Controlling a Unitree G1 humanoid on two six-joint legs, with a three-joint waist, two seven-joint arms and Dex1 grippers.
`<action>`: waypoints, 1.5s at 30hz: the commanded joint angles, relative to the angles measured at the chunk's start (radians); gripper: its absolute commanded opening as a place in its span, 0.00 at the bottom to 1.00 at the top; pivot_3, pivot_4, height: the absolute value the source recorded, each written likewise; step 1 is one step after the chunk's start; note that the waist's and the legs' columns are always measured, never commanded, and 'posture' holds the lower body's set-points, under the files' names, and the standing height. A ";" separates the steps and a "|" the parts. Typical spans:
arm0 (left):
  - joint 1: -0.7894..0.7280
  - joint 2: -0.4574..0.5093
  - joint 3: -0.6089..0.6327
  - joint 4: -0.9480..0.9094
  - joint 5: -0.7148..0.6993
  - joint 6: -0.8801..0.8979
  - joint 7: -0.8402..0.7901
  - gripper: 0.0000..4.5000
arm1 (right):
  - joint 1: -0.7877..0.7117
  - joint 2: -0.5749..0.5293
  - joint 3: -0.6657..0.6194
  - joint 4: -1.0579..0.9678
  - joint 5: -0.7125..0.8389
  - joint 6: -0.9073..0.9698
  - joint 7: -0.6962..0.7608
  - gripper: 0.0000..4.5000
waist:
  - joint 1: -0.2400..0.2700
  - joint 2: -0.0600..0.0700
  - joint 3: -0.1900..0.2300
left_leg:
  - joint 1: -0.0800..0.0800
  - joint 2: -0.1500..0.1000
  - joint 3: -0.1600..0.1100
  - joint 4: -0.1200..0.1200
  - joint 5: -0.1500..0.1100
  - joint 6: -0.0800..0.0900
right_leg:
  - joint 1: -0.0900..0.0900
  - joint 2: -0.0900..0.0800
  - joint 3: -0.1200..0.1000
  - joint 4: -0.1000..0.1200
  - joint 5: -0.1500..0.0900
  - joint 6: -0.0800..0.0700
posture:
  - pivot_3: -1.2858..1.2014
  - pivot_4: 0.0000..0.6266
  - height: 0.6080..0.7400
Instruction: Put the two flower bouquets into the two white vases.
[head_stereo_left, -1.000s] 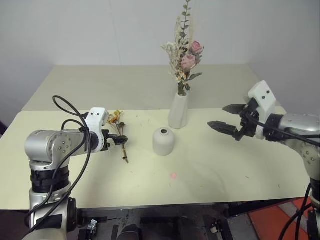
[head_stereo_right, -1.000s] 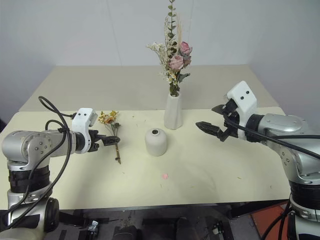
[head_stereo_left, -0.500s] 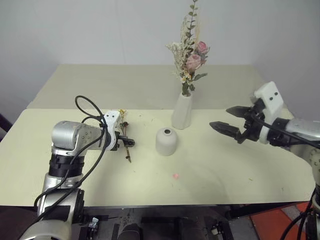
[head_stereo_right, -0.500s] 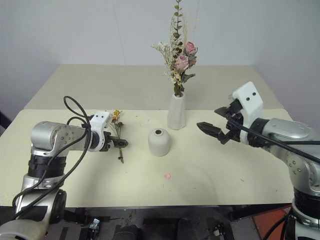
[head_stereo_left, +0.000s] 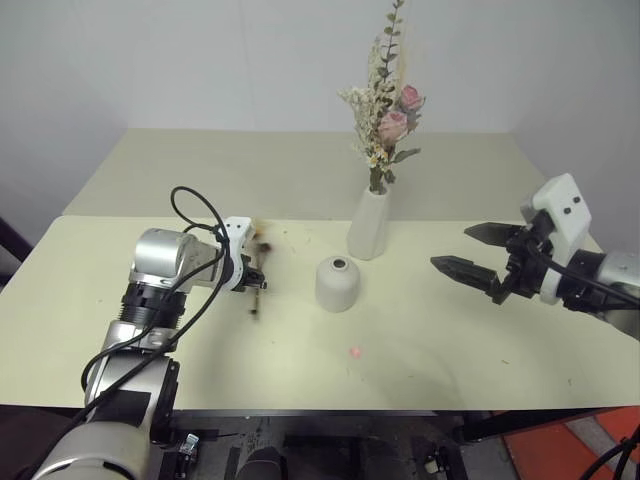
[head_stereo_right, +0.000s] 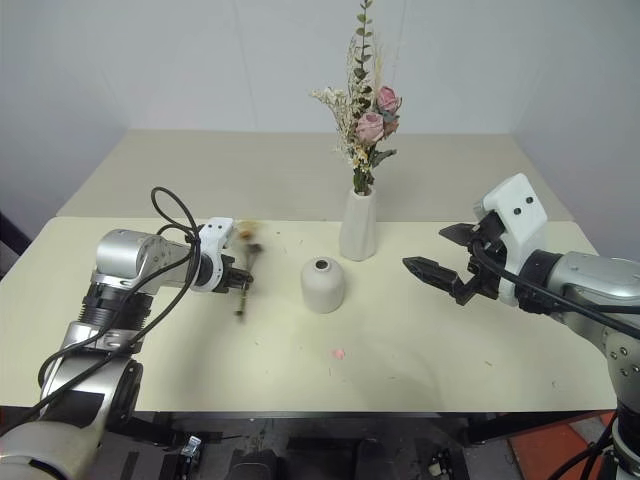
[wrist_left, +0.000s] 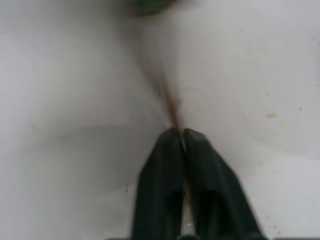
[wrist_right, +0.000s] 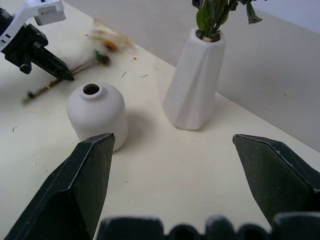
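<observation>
The left gripper (head_stereo_right: 243, 284), pinched tight on the small bouquet's (head_stereo_right: 243, 262) thin stems beside the squat vase (head_stereo_right: 323, 283), could let them slip or snap.

Both vases look like matt white ceramic: the squat vase (wrist_right: 97, 114) is smooth and rounded, while the tall vase (wrist_right: 193, 87) beside it has faceted sides. The worktop (head_stereo_left: 420, 350) is a smooth, matt cream surface, lightly speckled. The right pincer (wrist_right: 182, 192) has matt black plastic-looking fingers.
</observation>
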 joint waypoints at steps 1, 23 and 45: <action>-0.005 -0.019 -0.027 0.065 0.033 -0.034 -0.024 0.00 | 0.007 -0.010 -0.041 -0.025 0.006 -0.030 -0.009 1.00 | 0.002 0.000 -0.002 | 0.000 0.000 0.000 0.000 0.000 0.000 | 0.001 0.000 0.000 0.000 0.000 0.000 | 0.52 0.24 1.00; 0.119 -0.166 0.587 -0.331 -0.388 -0.588 -0.223 0.00 | 0.314 -0.080 -0.173 0.030 -0.078 -0.377 0.322 1.00 | -0.002 0.000 -0.002 | -0.003 0.001 0.002 0.003 0.000 0.000 | 0.000 -0.001 0.000 -0.002 0.002 0.002 | 0.52 0.24 1.00; 0.026 -0.248 0.284 -0.036 -0.340 -0.767 -0.591 0.00 | 0.531 0.054 -0.281 -0.129 -0.138 -0.490 0.215 1.00 | -0.006 -0.001 -0.002 | 0.001 0.001 0.000 0.011 -0.002 0.004 | 0.011 0.001 0.000 -0.004 -0.002 0.008 | 0.52 0.24 1.00</action>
